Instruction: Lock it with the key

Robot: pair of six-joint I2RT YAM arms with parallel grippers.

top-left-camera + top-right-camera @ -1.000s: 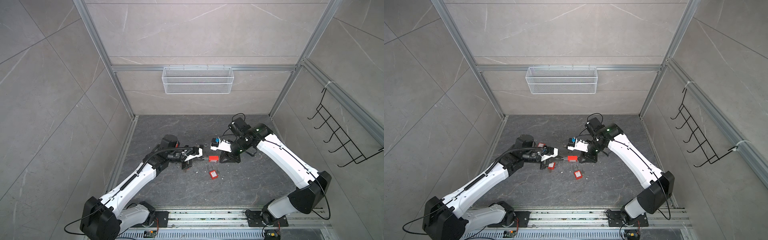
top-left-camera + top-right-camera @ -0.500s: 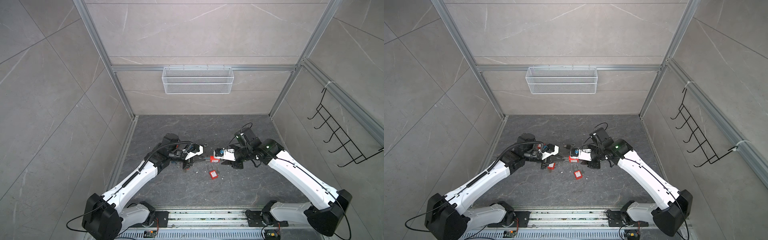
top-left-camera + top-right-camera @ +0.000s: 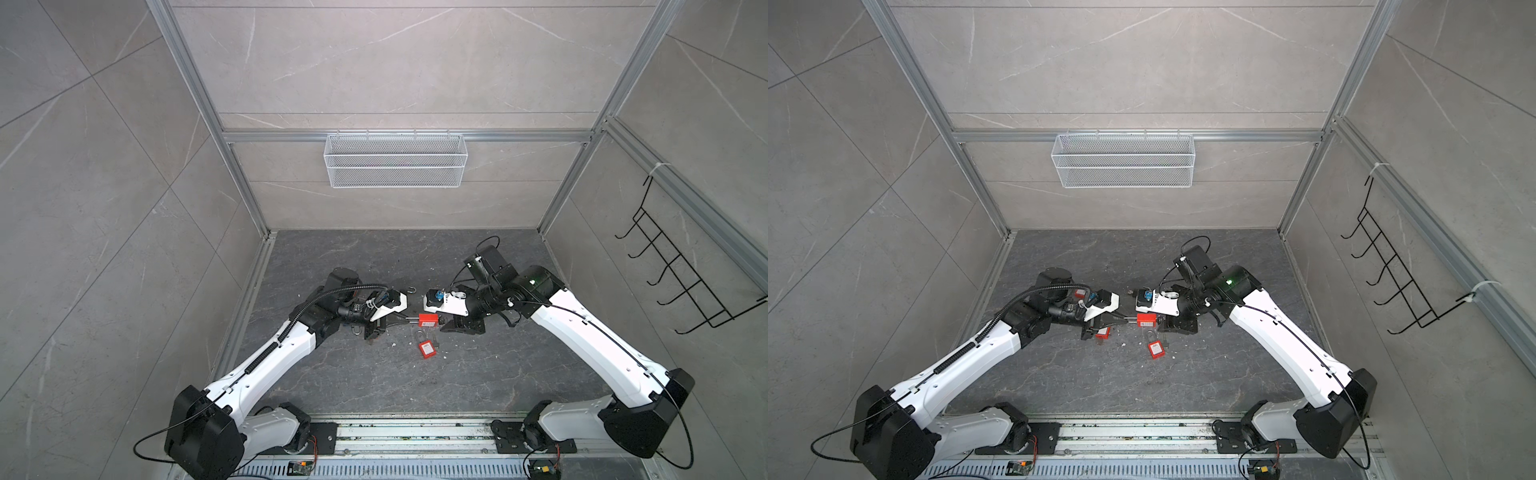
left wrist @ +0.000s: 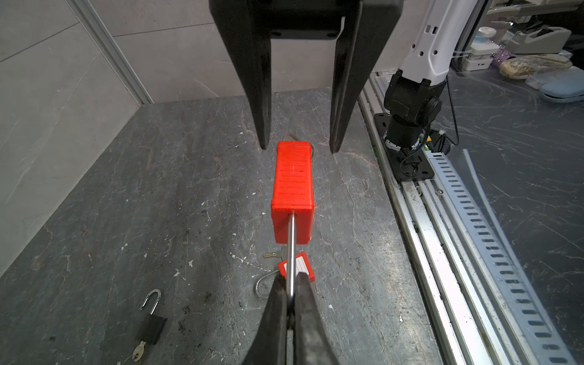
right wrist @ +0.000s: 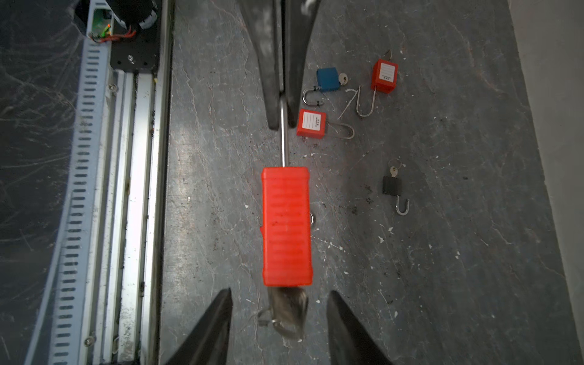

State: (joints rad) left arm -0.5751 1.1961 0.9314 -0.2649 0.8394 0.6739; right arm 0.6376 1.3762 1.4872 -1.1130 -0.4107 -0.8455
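While the left claw (image 4: 291, 281) clamps the lock (image 4: 293, 177) by its shackle (image 4: 292, 249), the right claw (image 5: 278, 292) gapes.
The right wrist view best shows the key (image 5: 289, 308), blurred, between those tips.

Left claw (image 4: 290, 286) pinched tight, right claw (image 5: 279, 295) spread apart, facing each other.

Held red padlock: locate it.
In both top views the red padlock hangs mid-floor, shackle pinched in the left end effector, open right end effector at its other end.
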